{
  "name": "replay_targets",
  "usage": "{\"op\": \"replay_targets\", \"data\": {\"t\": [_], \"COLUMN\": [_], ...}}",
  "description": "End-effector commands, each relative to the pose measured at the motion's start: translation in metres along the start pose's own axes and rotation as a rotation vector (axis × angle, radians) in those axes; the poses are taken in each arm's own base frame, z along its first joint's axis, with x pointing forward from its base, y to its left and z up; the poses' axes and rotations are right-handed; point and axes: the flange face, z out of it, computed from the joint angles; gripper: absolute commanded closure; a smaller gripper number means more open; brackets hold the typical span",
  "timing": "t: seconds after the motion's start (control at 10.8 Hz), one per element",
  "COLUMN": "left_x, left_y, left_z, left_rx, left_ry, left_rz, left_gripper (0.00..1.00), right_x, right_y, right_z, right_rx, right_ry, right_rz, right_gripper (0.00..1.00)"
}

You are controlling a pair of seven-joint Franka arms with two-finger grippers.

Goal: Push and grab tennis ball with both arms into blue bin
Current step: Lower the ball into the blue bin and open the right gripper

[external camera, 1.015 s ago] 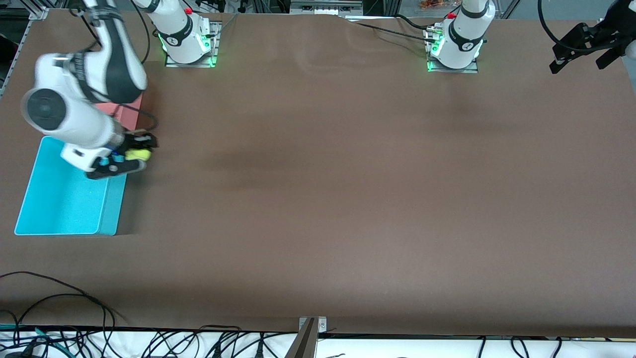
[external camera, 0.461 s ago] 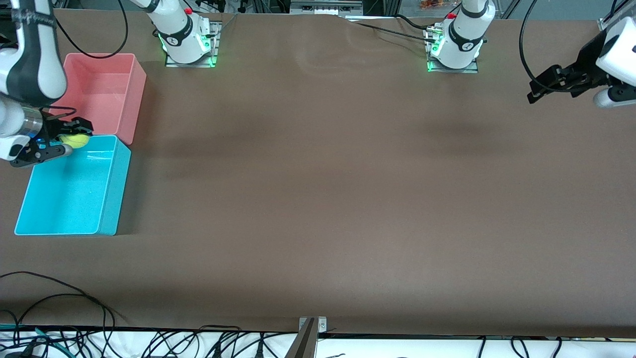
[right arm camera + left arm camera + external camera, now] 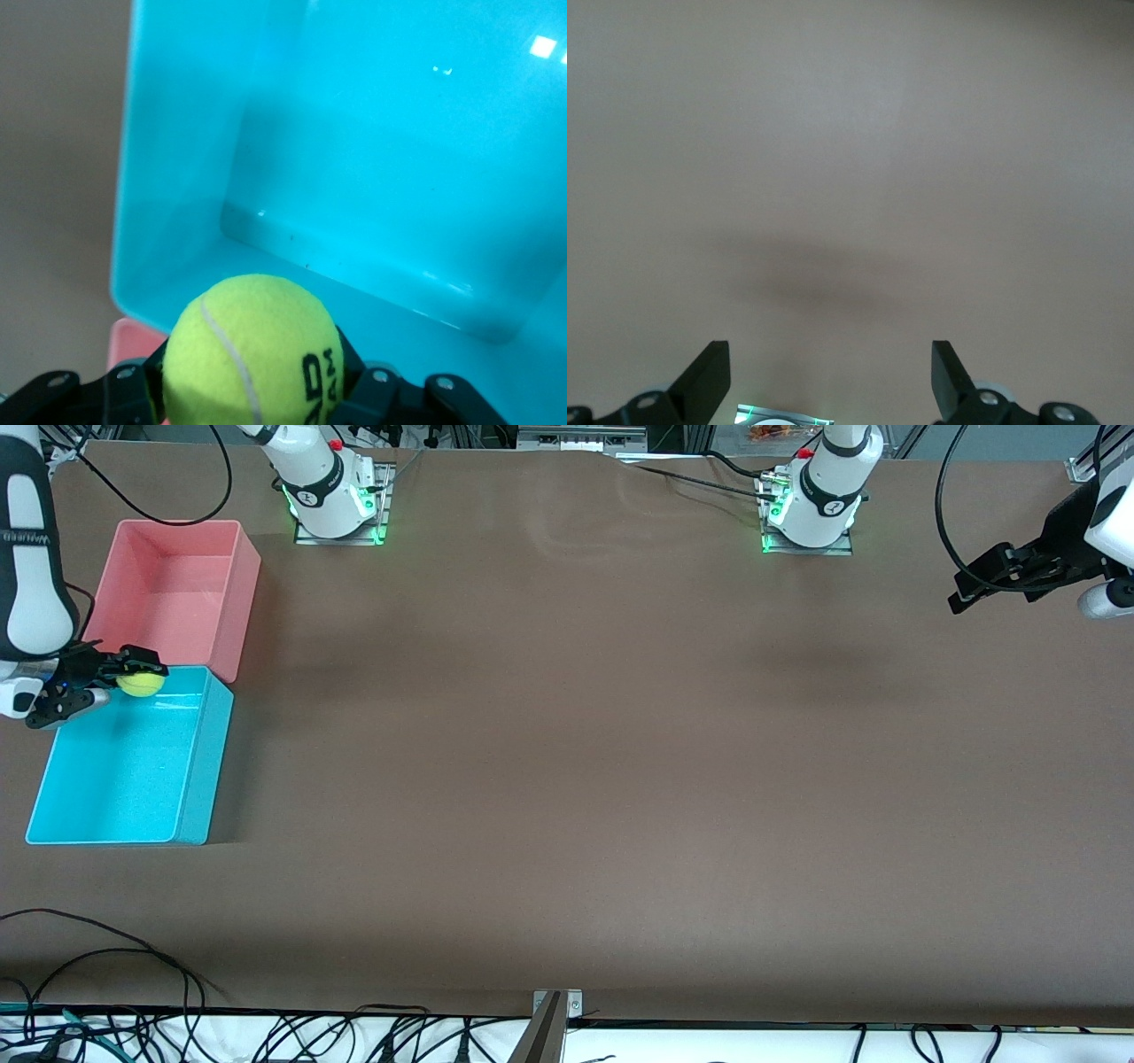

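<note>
Your brown counter (image 3: 567, 779) carries two bins at the right arm's end: the blue bin (image 3: 190, 779) nearer the front camera, and a pink bin (image 3: 244, 593) touching it on the edge nearest the robot bases. Your right arm (image 3: 31, 576) reaches over that end, and its right claw (image 3: 133, 677) is clamped on the tennis ball (image 3: 141, 683), held in the air over the blue bin's end next to the pink bin. Your left arm (image 3: 1112, 522) waits above its own end, its left claw (image 3: 831, 390) spread wide and holding nothing.
</note>
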Motion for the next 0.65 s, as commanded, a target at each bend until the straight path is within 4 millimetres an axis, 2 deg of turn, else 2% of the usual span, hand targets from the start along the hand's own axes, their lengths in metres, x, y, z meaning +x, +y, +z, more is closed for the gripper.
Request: {"op": "replay_targets", "data": {"t": [0.0,0.18,0.28,0.37,0.46,0.55], "left_x": [0.001,0.013,0.014,0.014,0.013,0.015], "left_y": [0.002,-0.002,-0.001,0.001,0.002,-0.001], "left_z": [-0.007,-0.005,-0.005,-0.004,-0.004,-0.004], "left_rx": [-0.015,-0.016,-0.018,-0.017,-0.018,-0.023], "left_ry": [0.008,0.018,0.016,0.016,0.016,0.014], "left_rz": [0.034,0.225,0.242,0.245,0.246,0.241], "left_gripper": [0.0,0.0,0.0,0.0,0.0,0.0], "right_x": [0.005,0.019,0.021,0.024,0.024,0.025], "right_y": [0.024,0.035,0.036,0.035,0.034,0.033], "right_z": [0.042,0.054,0.056,0.055,0.056,0.056], "right_rx": [0.099,0.106,0.105,0.104,0.106,0.108], "right_ry": [0.061,0.053,0.049,0.051,0.05,0.049], "right_rz": [-0.045,-0.065,-0.066,-0.071,-0.072,-0.073], "right_gripper": [0.79,0.79,0.78,0.65,0.31,0.11]}}
